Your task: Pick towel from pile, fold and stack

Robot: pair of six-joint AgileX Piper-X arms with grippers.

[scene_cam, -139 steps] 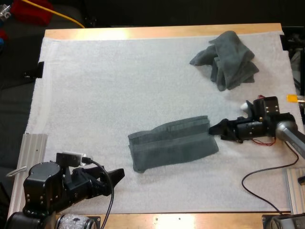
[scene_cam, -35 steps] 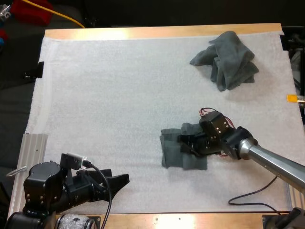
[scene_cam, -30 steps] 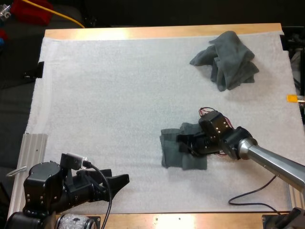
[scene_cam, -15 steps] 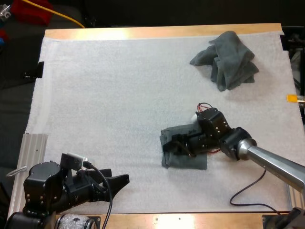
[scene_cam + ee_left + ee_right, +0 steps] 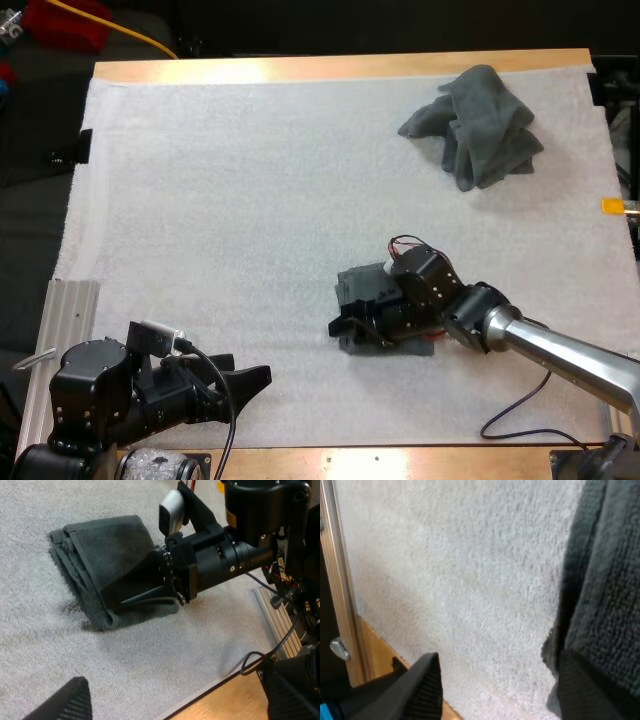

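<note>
A dark grey-green towel (image 5: 368, 292) lies folded into a small thick square on the white mat, right of centre and toward the front. My right gripper (image 5: 345, 328) lies low across its front left part, fingers open; in the right wrist view one finger (image 5: 592, 690) rests over the towel's (image 5: 605, 580) edge and the other finger (image 5: 417, 690) is over bare mat. The left wrist view has the folded towel (image 5: 100, 565) with the right arm's fingers flat on it. My left gripper (image 5: 255, 380) hovers open near the front left, holding nothing. A crumpled towel (image 5: 478, 125) sits at the far right.
The white mat (image 5: 240, 200) covers most of the wooden table (image 5: 330, 68). A metal rail (image 5: 70, 320) runs along the front left edge. The table's front wooden edge (image 5: 220, 700) is at the bottom right of the left wrist view.
The long towel has been folded in half, right end over left. In the last second my right gripper slid left and toward the front across it. My left arm stayed put.
</note>
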